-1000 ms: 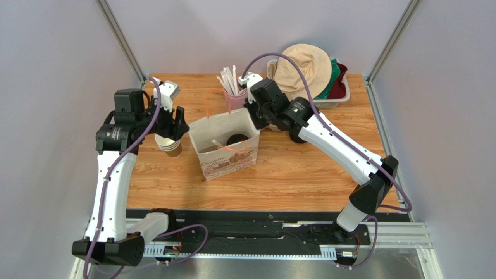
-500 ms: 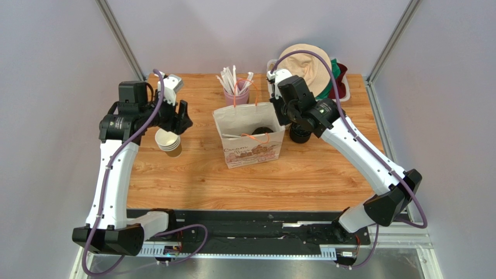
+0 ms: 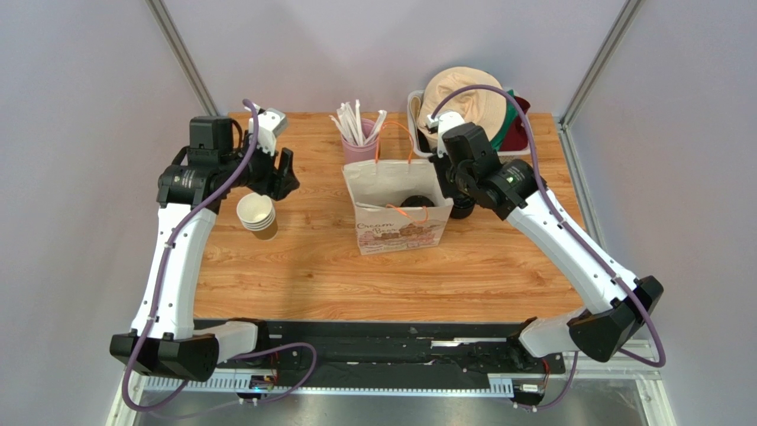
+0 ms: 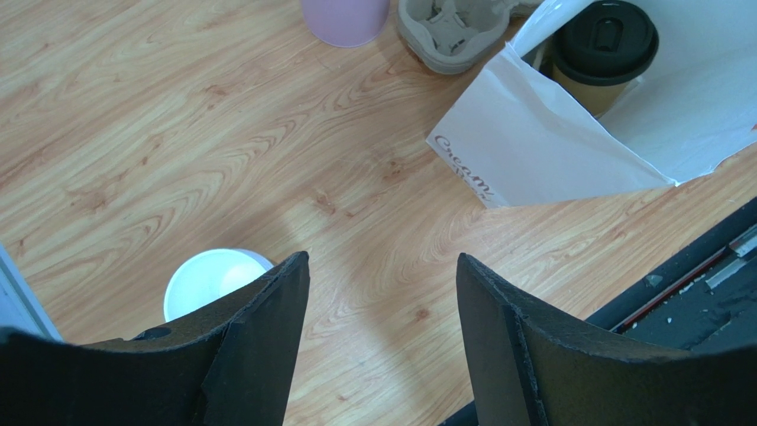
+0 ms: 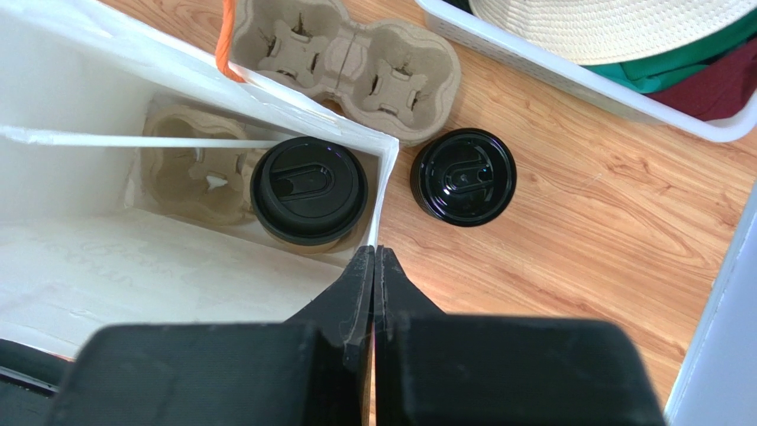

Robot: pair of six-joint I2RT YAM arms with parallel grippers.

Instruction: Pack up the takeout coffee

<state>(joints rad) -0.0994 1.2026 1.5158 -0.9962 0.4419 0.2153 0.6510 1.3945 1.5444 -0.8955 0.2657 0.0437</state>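
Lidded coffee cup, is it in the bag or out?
In: the lidded cup stands upright, lid up, between the walls of the white bag.

Wooden table (image 3: 311, 275) carries bag (image 3: 402, 232), cups (image 3: 256, 216), lids (image 5: 463, 176), basket (image 5: 582, 82).

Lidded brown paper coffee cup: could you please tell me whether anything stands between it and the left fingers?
Yes: the white paper bag's side wall; the lidded brown paper cup stands inside that bag.
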